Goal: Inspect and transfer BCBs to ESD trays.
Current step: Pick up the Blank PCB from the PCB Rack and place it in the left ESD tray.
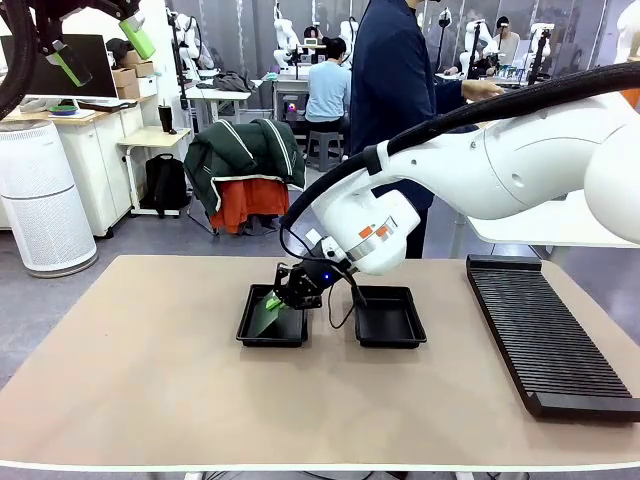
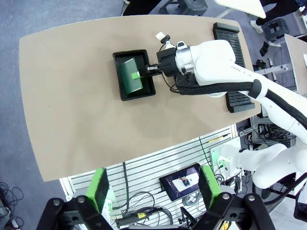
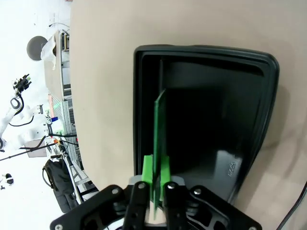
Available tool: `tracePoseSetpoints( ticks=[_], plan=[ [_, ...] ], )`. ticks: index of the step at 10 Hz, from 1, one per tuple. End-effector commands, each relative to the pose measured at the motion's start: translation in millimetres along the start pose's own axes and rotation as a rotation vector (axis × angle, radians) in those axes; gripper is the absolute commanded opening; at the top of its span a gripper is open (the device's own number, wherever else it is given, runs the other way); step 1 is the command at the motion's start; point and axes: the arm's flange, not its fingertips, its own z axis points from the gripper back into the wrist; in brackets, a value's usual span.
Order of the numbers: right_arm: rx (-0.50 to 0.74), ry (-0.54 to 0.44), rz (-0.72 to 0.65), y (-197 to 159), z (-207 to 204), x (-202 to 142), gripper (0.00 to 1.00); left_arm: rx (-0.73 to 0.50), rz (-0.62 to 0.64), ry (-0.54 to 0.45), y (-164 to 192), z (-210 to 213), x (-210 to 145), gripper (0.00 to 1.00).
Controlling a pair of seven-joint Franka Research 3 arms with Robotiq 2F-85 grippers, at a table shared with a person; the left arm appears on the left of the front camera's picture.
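Note:
A thin green BCB (image 1: 264, 316) leans tilted inside the left ESD tray (image 1: 270, 342), its lower edge on the tray floor. My right gripper (image 1: 276, 300) is shut on the board's upper edge. In the right wrist view the BCB (image 3: 158, 124) stands edge-on between the green pads (image 3: 148, 173) of the right gripper (image 3: 157, 176), over the black tray (image 3: 268, 86). The second ESD tray (image 1: 390, 340) lies just to the right, with nothing in it. From high above, the left wrist view shows the BCB (image 2: 132, 76) in its tray (image 2: 128, 52). My left gripper (image 2: 153, 189) is open and holds nothing.
A long black ribbed rack (image 1: 545, 335) lies along the table's right side. A person in dark blue (image 1: 390, 90) stands at the far edge. My left gripper (image 1: 103, 52) hangs high at the top left. Bare tabletop (image 1: 140, 370) spreads to the left and front.

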Motion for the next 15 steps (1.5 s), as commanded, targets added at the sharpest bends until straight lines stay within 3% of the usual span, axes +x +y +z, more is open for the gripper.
tracePoseSetpoints(
  ticks=[1, 4, 5, 6, 7, 8, 9, 10, 11, 12, 13, 14, 15],
  plan=[
    [-0.083, -0.034, -0.039, 8.9, 4.6, 1.4, 0.18, -0.012, -0.004, -0.007, -0.2, -0.7, -0.2, 1.0],
    [-0.197, -0.014, -0.054, 23.7, 9.7, 5.6, 0.32, -0.012, -0.004, -0.007, -0.2, -0.7, -0.2, 1.0],
    [-0.248, -0.007, -0.054, 30.8, 11.6, 5.9, 0.31, -0.012, -0.004, -0.007, -0.2, -0.7, -0.2, 1.0],
    [-0.293, -0.001, -0.056, 38.1, 15.0, 4.8, 0.42, -0.012, -0.004, -0.007, -0.2, -0.7, -0.2, 1.0],
    [-0.339, 0.002, -0.059, 45.1, 20.5, 2.8, 0.4, -0.012, -0.004, -0.007, -0.2, -0.7, -0.2, 1.0],
    [-0.377, 0.004, -0.056, 53.2, 25.8, 0.9, 0.5, -0.012, -0.004, -0.007, -0.2, -0.7, -0.2, 1.0],
    [-0.419, 0.011, -0.056, 60.3, 28.3, 0.0, 0.46, -0.012, -0.004, -0.007, -0.2, -0.7, -0.2, 1.0],
    [-0.503, -0.002, -0.061, 66.5, 31.8, -0.2, 0.59, -0.012, -0.004, -0.007, -0.2, -0.7, -0.2, 1.0],
    [-0.56, -0.006, -0.06, 73.7, 37.1, -2.3, 0.54, -0.012, -0.004, -0.007, -0.2, -0.7, -0.2, 1.0],
    [-0.596, 0.001, -0.056, 80.6, 42.9, -5.0, 0.68, -0.012, -0.004, -0.007, -0.2, -0.7, -0.2, 1.0],
    [-0.631, 0.003, -0.06, 85.8, 50.1, -7.3, 0.63, -0.012, -0.004, -0.007, -0.2, -0.7, -0.2, 1.0],
    [-0.644, 0.008, -0.058, 88.4, 55.8, -9.0, 0.76, -0.012, -0.004, -0.007, -0.2, -0.7, -0.2, 1.0],
    [-0.661, 0.005, -0.058, 89.7, 60.9, -9.1, 0.71, -0.012, -0.004, -0.007, -0.2, -0.7, -0.2, 1.0]
  ],
)
